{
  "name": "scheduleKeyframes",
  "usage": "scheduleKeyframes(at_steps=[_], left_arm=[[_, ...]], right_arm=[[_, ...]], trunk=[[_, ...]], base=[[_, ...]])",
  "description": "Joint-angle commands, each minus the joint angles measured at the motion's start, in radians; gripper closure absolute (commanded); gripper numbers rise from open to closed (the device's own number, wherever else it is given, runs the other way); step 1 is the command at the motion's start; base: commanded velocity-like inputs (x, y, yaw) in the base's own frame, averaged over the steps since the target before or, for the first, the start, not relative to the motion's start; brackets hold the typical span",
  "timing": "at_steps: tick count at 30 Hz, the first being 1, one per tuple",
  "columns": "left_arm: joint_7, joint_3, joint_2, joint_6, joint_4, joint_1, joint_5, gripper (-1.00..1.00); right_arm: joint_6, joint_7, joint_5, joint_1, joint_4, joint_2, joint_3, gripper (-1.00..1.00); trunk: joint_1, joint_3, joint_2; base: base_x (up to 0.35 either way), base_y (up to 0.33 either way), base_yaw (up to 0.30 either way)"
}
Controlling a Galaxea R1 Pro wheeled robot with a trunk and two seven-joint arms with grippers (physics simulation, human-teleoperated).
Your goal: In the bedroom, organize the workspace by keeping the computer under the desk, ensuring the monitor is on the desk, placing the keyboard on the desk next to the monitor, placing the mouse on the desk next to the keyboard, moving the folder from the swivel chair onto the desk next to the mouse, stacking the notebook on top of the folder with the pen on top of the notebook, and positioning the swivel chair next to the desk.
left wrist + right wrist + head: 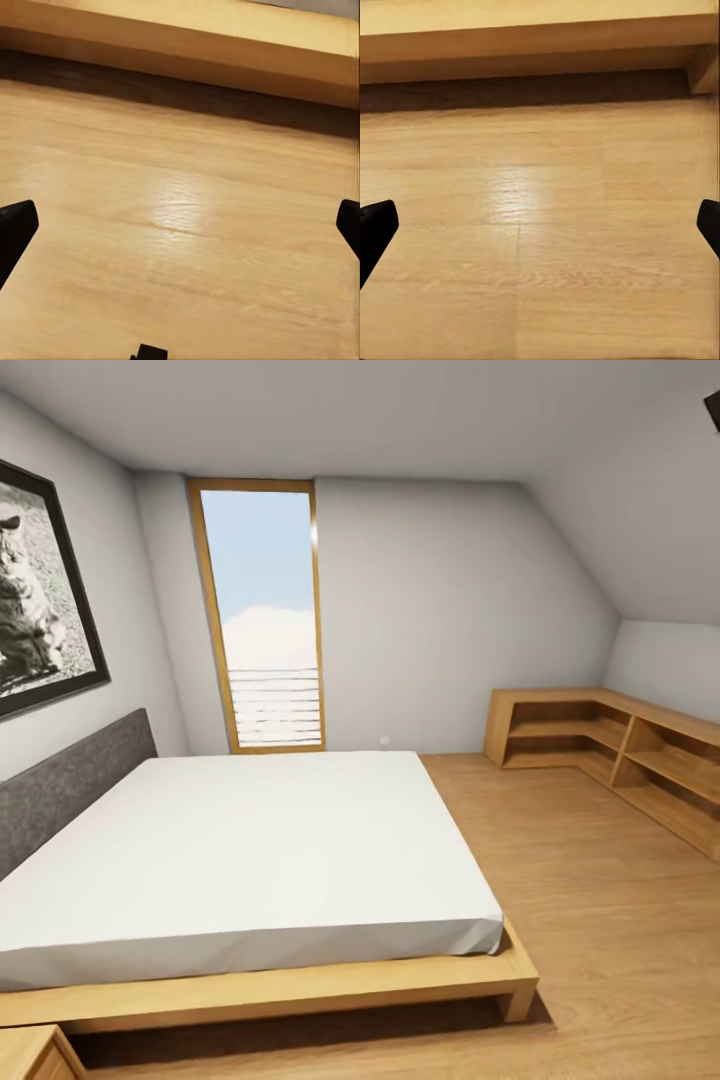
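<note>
None of the task's things are in view; the desk, computer, monitor, keyboard, mouse, folder, notebook, pen and swivel chair are out of sight. My left gripper (180, 225) hangs open over the wooden floor (180, 225), its two black fingertips (15, 225) wide apart with nothing between them. In the right wrist view my right gripper (540, 225) is likewise open above the floor boards (540, 247), empty, facing the bed's wooden frame (540, 45).
A large bed (240, 850) with a white mattress, wooden frame and grey headboard (70, 780) lies ahead on the left. Low wooden corner shelves (610, 745) line the right wall. A tall window (265, 620) is at the back. Open floor (600, 920) lies to the right.
</note>
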Motion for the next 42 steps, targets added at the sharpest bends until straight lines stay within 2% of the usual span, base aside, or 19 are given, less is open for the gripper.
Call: scheduleKeyframes(at_steps=[1, 42], left_arm=[[0.0, -0.003, 0.0, -0.003, 0.0, 0.0, 0.005, -1.0], [0.0, -0.004, 0.0, -0.003, 0.0, 0.0, 0.005, -1.0]], right_arm=[[-0.004, 0.003, 0.0, -0.001, 0.001, 0.0, -0.001, -1.0], [-0.003, -0.002, 0.003, -0.001, 0.002, 0.001, 0.001, -1.0]], trunk=[[0.0, -0.001, -0.001], [0.0, 0.032, -0.001]], base=[[0.0, 0.0, -0.292], [0.0, 0.0, -0.269]])
